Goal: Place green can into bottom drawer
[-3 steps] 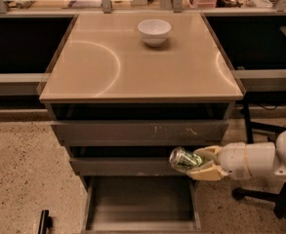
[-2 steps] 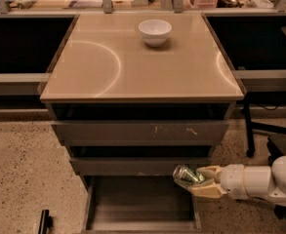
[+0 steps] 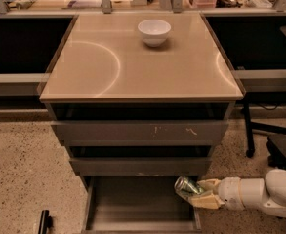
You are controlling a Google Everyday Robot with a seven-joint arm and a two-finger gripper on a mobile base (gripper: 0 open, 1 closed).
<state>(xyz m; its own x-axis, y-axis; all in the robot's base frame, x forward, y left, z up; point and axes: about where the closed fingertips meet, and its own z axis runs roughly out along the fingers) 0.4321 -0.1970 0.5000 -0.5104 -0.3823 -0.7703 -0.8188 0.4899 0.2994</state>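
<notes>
Green can (image 3: pixel 184 185), clamped between the fingers of the gripper (image 3: pixel 193 192), hangs over the right edge of the open bottom drawer (image 3: pixel 137 204), ready for lowering in.

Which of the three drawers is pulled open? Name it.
The bottom drawer, its tray extended; the upper drawers show only fronts. The gripper holds the green can at its right wall.

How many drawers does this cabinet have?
3: top drawer and middle drawer stacked under the tabletop, bottom drawer pulled out. The gripper holds the green can over its right edge.
</notes>
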